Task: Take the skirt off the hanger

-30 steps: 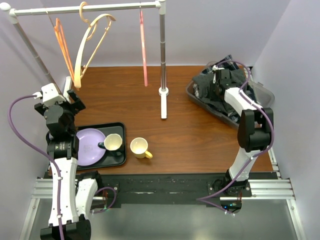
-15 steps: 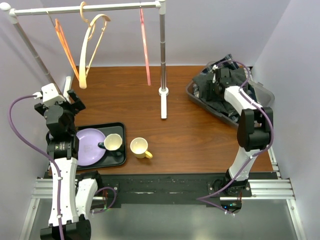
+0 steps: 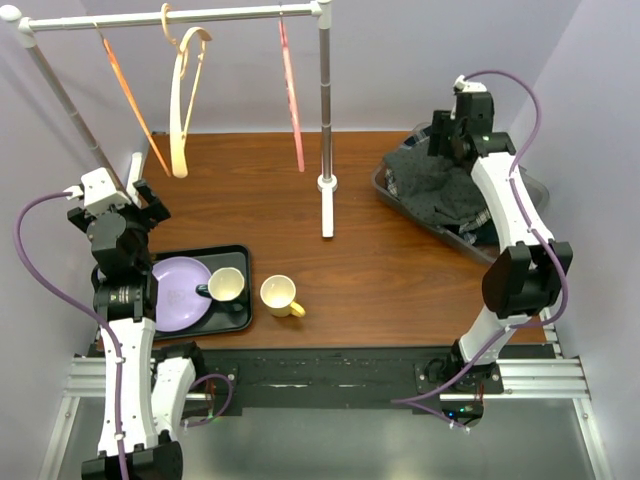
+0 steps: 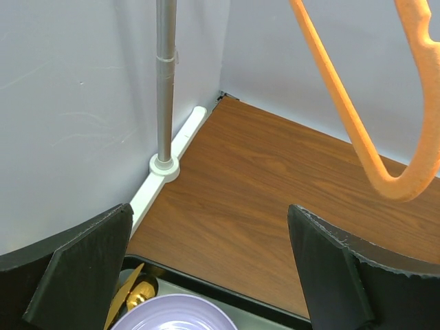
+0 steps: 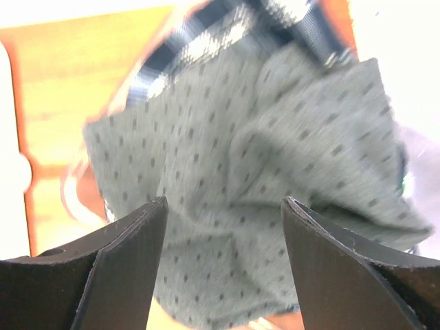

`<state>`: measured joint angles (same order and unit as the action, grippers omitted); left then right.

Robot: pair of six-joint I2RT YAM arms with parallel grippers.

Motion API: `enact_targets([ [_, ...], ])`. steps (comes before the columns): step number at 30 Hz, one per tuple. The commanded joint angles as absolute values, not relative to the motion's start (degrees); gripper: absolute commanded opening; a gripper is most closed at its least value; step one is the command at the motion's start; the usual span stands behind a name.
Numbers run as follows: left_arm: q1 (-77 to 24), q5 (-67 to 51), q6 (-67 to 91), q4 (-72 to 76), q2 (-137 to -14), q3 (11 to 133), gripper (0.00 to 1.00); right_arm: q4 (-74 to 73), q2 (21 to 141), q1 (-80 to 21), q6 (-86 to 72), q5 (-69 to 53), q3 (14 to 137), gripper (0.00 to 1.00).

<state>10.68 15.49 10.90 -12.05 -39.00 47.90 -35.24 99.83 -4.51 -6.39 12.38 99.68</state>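
The grey dotted skirt [image 3: 432, 180] lies crumpled in the clear bin [image 3: 392, 193] at the right, off any hanger; it fills the right wrist view [image 5: 247, 172]. My right gripper [image 3: 452, 132] is open and empty, raised above the bin's far side. A cream hanger [image 3: 182, 110] hangs bare on the rail, between an orange hanger [image 3: 128, 95] and a pink hanger [image 3: 292, 95]. My left gripper [image 3: 140, 197] is open and empty at the left table edge; the orange hanger [image 4: 371, 137] shows ahead of it.
A white clothes rail [image 3: 170, 16] on poles crosses the back, with one post base [image 3: 327, 183] mid-table and another [image 4: 164, 166] at the left. A black tray [image 3: 240, 255] holds a purple plate [image 3: 180, 290] and a cup [image 3: 226, 285]. A yellow mug [image 3: 279, 295] stands beside it.
My right gripper has lifted out of the bin and moved up and back, leaving the skirt in the bin. The cream hanger has swung back toward vertical. The left arm is still.
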Motion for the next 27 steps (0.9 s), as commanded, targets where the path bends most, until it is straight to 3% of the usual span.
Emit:
enact_targets([
  [1, 10.1, 15.9, 10.7, -10.5, -38.6, 47.9, 0.99, -24.2, 101.2, -4.1, -4.9, 18.0, 101.3, 0.71],
  [6, 10.1, 15.3, 10.9, -10.5, -38.7, 48.1, 1.00, -22.8, 109.5, -3.2, -5.2, 26.8, 100.2, 0.68],
  [12, 9.9, 15.7, 10.7, -10.9, -38.8, 48.3, 1.00, -21.4, 118.7, -1.7, -10.5, 17.7, 86.1, 0.63],
  [17, 10.0, 14.7, 10.9, -11.9, -39.1, 49.2, 1.00, -20.8, 114.7, -1.8, -9.8, 17.4, 83.1, 0.64],
  [19, 10.0, 14.2, 11.3, -12.5, -38.8, 50.2, 0.99, -23.1, 112.2, -1.7, -10.1, 18.0, 84.8, 0.66],
  [23, 9.9, 11.5, 12.4, -15.3, -38.1, 52.3, 1.00, -28.9, 107.2, -1.9, -11.2, 19.0, 88.4, 0.82],
  [27, 9.8, 4.2, 12.5, -17.4, -37.7, 55.0, 1.00, -33.7, 102.5, -2.9, -10.8, 20.0, 90.9, 0.92],
])
